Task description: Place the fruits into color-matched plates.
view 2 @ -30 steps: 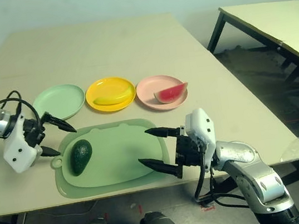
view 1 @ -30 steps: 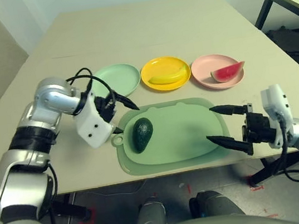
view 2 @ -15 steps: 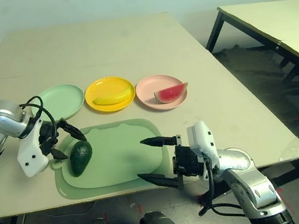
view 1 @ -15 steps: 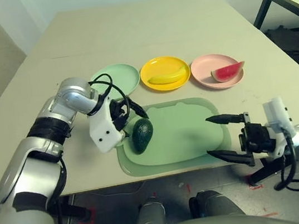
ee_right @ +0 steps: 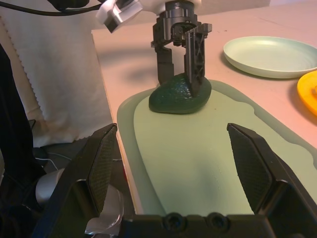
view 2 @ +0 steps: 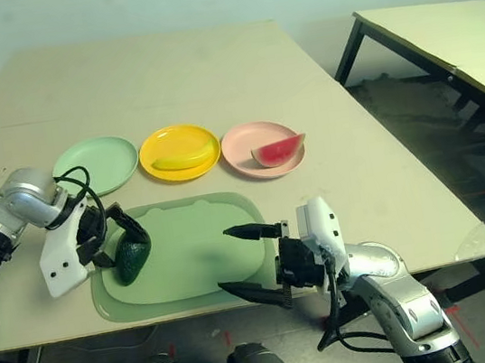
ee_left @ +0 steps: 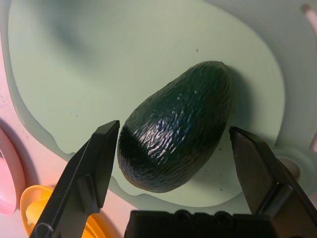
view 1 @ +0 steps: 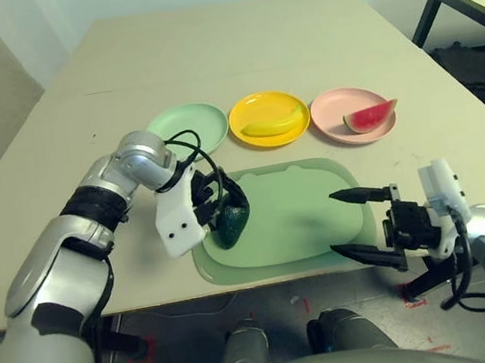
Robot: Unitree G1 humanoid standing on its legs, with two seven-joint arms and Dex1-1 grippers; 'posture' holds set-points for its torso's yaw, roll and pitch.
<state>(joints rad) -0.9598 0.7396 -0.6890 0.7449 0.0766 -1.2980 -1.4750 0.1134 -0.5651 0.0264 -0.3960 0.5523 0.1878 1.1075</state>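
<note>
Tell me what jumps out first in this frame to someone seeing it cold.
The left pincer, open, straddles the dark avocado lying at the left end of the green mat, its fingers either side of the fruit. Behind the mat, the banana lies on the yellow plate and the watermelon wedge on the pink plate, while the mint plate holds nothing.

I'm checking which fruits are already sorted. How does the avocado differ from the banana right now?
The avocado is dark green and oval; the banana is yellow and curved. The avocado lies on the large green mat, not on a plate, while the banana rests in the yellow plate. The avocado sits between the open fingers of the left hand; no hand is near the banana. Both are toy fruits lying on their sides.
</note>
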